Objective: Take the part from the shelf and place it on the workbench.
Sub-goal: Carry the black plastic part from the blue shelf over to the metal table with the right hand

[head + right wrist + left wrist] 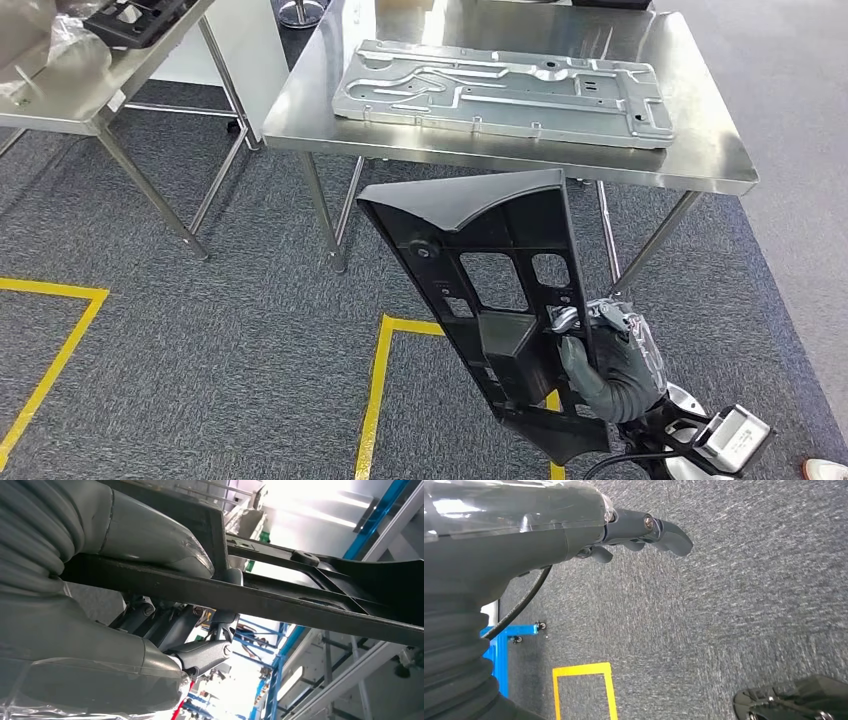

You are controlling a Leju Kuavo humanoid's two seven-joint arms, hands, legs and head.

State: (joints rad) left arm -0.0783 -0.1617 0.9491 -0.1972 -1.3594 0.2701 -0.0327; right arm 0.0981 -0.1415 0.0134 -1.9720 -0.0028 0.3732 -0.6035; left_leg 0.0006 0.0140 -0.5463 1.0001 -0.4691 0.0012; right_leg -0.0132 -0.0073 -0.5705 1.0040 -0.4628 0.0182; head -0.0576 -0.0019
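Gripping the black plastic part [495, 300] near its lower end, my right hand [605, 365] has its grey fingers wrapped around one long edge, and the right wrist view shows my thumb [150, 535] pressed on one face while darker fingers [200, 652] curl under the other. I hold the part roughly upright and tilted, its wide curved end up and just short of the near edge of the workbench [320, 100], over the floor and not touching the table. My left hand [639, 532] hangs over the carpet with its fingers loosely curled and nothing in them. Ahead of me the workbench is a shiny steel table on thin legs, and a large flat stamped metal panel [505, 90] lies across most of its top. To my left stands a second steel table [70, 90], with another black part [135, 20] and some clear plastic wrap [70, 35] on it. Underfoot is dark grey speckled carpet [230, 340] marked with yellow tape lines [378, 390] that form box outlines. My left wrist view also catches a blue frame on small castors [511, 632] standing on the carpet beside a yellow taped rectangle [584, 687]
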